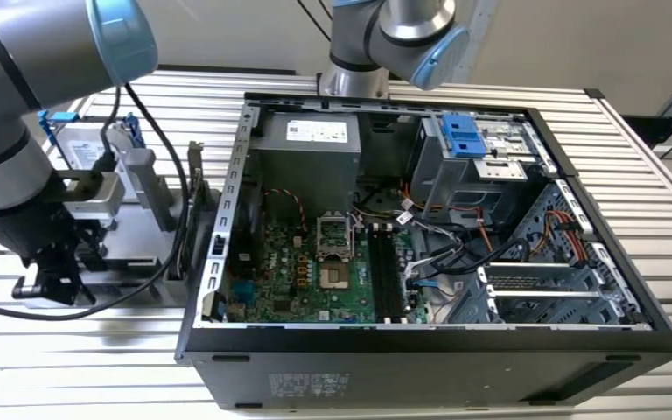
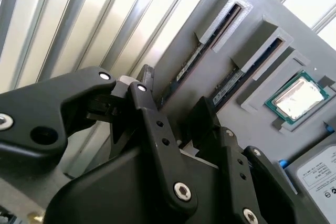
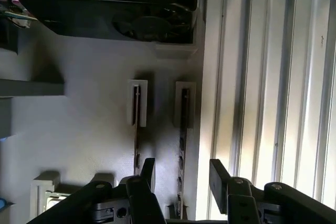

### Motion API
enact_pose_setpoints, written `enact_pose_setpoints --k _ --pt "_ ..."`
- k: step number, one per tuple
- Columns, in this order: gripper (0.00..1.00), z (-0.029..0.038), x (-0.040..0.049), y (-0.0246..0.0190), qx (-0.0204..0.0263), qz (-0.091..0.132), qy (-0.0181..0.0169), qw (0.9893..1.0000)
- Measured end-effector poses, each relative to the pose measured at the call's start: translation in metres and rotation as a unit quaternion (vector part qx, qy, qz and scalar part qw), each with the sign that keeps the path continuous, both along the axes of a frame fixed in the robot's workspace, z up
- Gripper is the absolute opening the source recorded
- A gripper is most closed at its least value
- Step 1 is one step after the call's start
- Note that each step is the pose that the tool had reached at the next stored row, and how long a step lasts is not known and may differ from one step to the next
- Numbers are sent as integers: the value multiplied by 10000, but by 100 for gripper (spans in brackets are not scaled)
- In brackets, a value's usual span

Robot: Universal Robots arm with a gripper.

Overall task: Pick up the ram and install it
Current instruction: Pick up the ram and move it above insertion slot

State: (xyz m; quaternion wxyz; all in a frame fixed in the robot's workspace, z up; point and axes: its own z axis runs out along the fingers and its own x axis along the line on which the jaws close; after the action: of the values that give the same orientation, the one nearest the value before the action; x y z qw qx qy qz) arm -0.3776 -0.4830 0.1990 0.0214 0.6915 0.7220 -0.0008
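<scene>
Slatted metal table (image 1: pixel 661 175), with an open computer case (image 1: pixel 430 359) lying on it. At the exterior view's left, robot arm (image 1: pixel 10 131) bent down over a grey holder plate (image 3: pixel 79 129) beside the case. On the plate, a graphics card (image 3: pixel 110 9) and a hard drive (image 2: pixel 320 177). Claw (image 3: pixel 182 178) spread wide, fingers (image 3: pixel 219 179) either side of the ram (image 3: pixel 184 129) without touching it. Ram on edge in the slot nearest the plate's rim, next to a second stick (image 3: pixel 136 129) in its own slot. Near those, in the second wrist view, a processor chip (image 2: pixel 294 98) seated in a square recess.
</scene>
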Motion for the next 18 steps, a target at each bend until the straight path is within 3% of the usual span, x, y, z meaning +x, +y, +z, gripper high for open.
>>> enact_pose_setpoints --k 18 --pt "100 -64 0 -2 0 -15 -1 10000"
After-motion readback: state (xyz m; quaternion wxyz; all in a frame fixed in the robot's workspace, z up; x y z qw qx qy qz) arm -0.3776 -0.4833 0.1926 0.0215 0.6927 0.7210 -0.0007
